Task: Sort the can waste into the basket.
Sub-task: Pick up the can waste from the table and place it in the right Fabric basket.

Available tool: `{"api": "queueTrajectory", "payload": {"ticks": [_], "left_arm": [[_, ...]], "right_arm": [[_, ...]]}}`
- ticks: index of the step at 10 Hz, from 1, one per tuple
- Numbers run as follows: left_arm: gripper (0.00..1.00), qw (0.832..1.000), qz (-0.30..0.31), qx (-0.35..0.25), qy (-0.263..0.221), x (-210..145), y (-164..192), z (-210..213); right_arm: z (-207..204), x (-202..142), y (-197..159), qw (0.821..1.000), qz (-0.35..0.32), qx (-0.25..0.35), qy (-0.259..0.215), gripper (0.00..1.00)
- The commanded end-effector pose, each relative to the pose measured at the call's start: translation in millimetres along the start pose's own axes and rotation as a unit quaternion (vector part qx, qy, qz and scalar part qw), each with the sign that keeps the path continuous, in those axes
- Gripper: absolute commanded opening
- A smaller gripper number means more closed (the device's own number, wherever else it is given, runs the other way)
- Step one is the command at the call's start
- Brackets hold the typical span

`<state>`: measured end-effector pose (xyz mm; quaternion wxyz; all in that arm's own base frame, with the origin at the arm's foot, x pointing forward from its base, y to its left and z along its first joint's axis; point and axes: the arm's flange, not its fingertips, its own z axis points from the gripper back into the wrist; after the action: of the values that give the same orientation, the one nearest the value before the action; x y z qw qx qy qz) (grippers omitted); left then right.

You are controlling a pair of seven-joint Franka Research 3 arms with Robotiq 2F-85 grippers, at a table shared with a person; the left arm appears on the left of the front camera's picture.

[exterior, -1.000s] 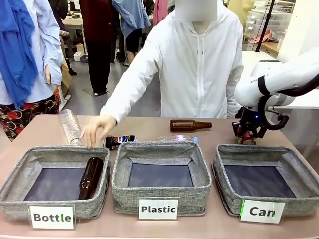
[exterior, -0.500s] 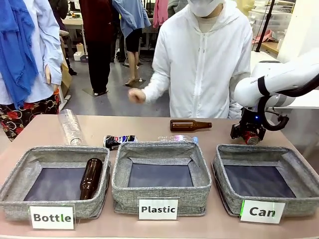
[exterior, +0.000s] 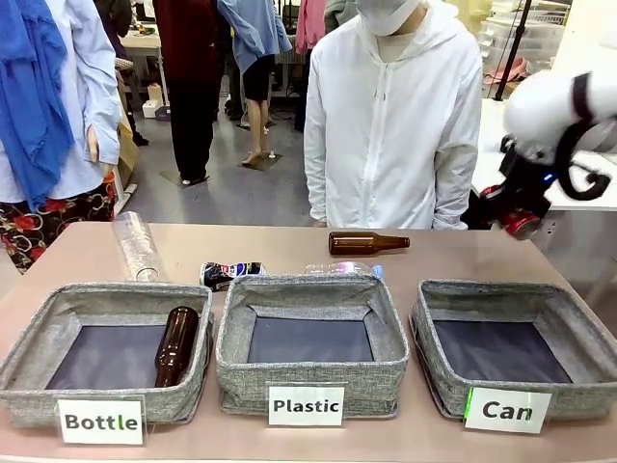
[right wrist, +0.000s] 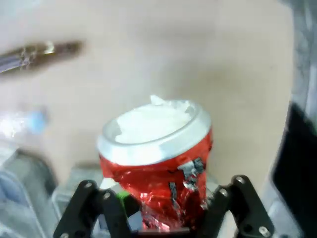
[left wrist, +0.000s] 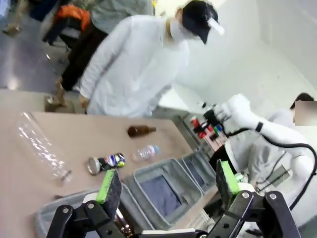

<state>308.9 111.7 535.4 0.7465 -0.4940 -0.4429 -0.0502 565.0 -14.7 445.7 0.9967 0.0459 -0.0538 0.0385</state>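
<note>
**Front view.** The right gripper (exterior: 511, 206) hangs in the air at the far right of the table (exterior: 434, 256), closed on the red can (exterior: 522, 224). The can is held clear of the tabletop, beyond the far right corner of the Can basket (exterior: 431, 323). That basket sits at the near right with its dark floor in view.

The dark can (exterior: 231, 274) lies on its side on the table. It is just behind the gap between the Bottle basket (exterior: 39, 323) at the near left and the Plastic basket (exterior: 308, 285) in the middle.

A brown bottle (exterior: 175, 344) lies inside the Bottle basket along its right wall. A second brown bottle (exterior: 366, 243) lies on the table at the far middle, neck pointing right. A small clear bottle (exterior: 342, 269) rests just behind the far rim of the Plastic basket, and a large clear bottle (exterior: 135, 246) lies at the far left. A person (exterior: 395, 135) in a white jacket stands at the far side with arms down.

**Right wrist view.** The black fingers (right wrist: 91, 206) clamp the crumpled red body of the can from both sides. Its silver end points toward the camera, with the blurred tabletop beyond.

**Left wrist view.** The left gripper (left wrist: 167, 182) has its jaws wide apart, and nothing lies between the green pads (left wrist: 109, 186). It is raised over the near left of the table, with the baskets and the dark can lying beyond it.
</note>
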Motion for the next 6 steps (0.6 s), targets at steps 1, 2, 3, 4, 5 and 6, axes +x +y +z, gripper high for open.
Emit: {"api": "queueTrajectory", "payload": {"ticks": [1, 2, 3, 4, 5, 6], "left_arm": [[1.0, 1.0, -0.005, -0.012, 0.01, -39, -2, -21], [1.0, 1.0, 0.0, -0.026, 0.015, -46, 3, -38], [1.0, 0.999, 0.004, -0.042, 0.018, -54, 6, -50], [1.0, 0.999, 0.006, -0.044, 0.02, -64, 12, -62], [1.0, 0.999, -0.015, -0.031, 0.021, -72, 21, -69], [1.0, 0.997, -0.025, -0.006, 0.071, -82, 40, -76]], "right_arm": [[40, -55, 6, 0.992, 0.117, 0.037, 0.032, 0.0], [54, -81, 18, 0.979, 0.191, 0.058, 0.047, 0.0], [57, -101, 28, 0.961, 0.261, 0.077, 0.056, 0.0], [54, -118, 36, 0.94, 0.325, 0.085, 0.068, 0.0], [47, -135, 45, 0.915, 0.387, 0.082, 0.075, 0.0], [42, -149, 52, 0.887, 0.448, 0.086, 0.079, 0.0]]}}
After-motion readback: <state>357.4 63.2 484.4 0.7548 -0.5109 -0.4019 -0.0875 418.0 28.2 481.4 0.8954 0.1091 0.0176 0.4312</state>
